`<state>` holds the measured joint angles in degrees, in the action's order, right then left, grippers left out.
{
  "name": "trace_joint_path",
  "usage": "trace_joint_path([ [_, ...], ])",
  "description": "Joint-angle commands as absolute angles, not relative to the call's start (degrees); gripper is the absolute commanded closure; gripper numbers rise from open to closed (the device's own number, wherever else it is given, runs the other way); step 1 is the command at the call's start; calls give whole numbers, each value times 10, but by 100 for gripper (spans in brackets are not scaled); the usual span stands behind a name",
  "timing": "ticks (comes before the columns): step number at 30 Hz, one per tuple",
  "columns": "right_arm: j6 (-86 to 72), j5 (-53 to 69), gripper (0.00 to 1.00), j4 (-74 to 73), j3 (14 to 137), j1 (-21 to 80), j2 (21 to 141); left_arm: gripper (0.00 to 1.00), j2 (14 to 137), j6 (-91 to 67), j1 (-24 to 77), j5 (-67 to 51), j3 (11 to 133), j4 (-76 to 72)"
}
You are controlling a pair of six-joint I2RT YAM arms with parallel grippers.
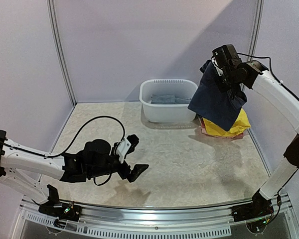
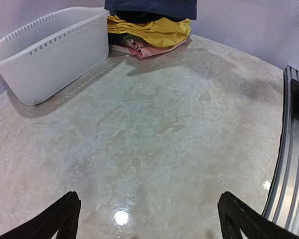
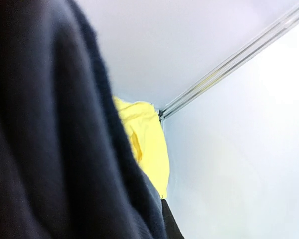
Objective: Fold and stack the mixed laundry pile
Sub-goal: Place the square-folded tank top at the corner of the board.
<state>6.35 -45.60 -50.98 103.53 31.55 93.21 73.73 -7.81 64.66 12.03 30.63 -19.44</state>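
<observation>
My right gripper is raised high at the back right, shut on a navy garment that hangs down from it. The navy cloth fills the left of the right wrist view and hides the jaws; only one dark fingertip shows. Below it on the table lie a yellow garment and a reddish one, also visible as the yellow cloth over the reddish cloth. My left gripper hovers low over the bare table at the front left, open wide and holding nothing.
A white plastic basin stands at the back centre with grey cloth inside; it is the basin at the left wrist view's upper left. A metal rail runs along the near table edge. Walls close the back and sides.
</observation>
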Motion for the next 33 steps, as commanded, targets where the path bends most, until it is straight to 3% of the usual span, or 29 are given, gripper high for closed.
trace_joint_path([
  [1,47,-429,100,-517,1085,309,944,2,734,-84,639,110,298,-204],
  [6,33,-355,100,-534,1129,309,948,2,734,-84,639,109,298,-205],
  [15,-43,-353,100,-540,1198,299,981,2,743,-86,639,98,300,-211],
  [27,-164,-122,100,-508,1196,123,1133,2,740,-88,639,97,304,-204],
  [33,-176,-73,100,-512,1240,46,1223,2,741,-91,639,95,306,-200],
])
